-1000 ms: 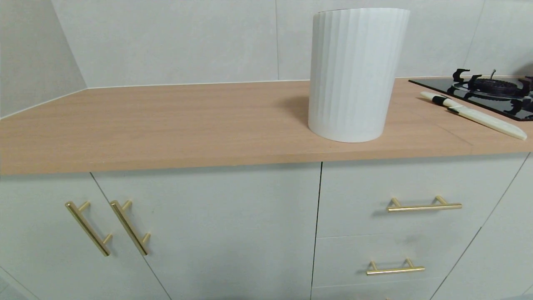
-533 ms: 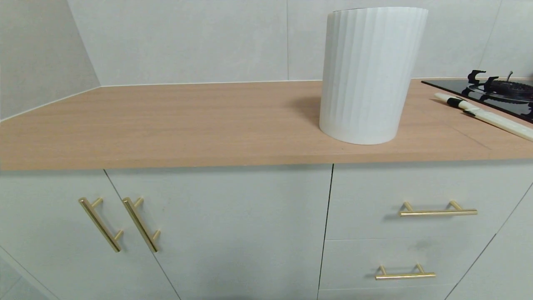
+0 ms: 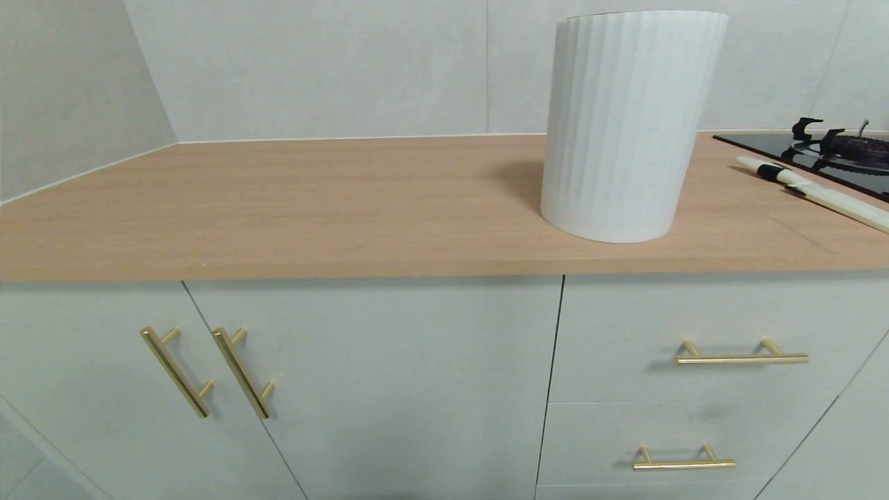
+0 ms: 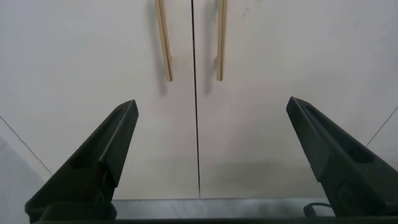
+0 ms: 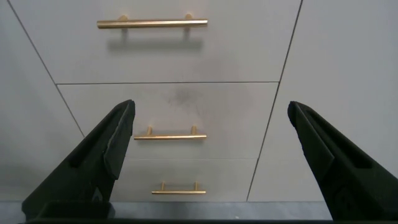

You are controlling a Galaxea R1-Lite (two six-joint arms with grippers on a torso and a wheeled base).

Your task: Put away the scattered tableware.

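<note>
Here, a tall white ribbed holder (image 3: 628, 125) is seen standing upright on the wooden countertop (image 3: 312, 208), toward its right part and near the front edge. A cream knife (image 3: 812, 194) with a black band is laid flat on the same countertop, to the right of the holder and apart from it, just beside the black hob (image 3: 778, 142). Its far end is cut off by the edge of the head view.

Below the countertop, shut cupboard doors (image 3: 389, 389) are found at the left and drawer fronts (image 3: 694, 312) at the right, all fitted with brass bar handles (image 3: 243, 373).

The left gripper (image 4: 211, 155) is held low before the cupboard doors. Its fingers (image 4: 93, 168) are spread wide apart and nothing is held between them; the seam between two doors is framed in the gap.

The right gripper (image 5: 211, 155) is held before the drawer fronts, likewise parted wide and empty, with three drawer handles seen beyond it
</note>
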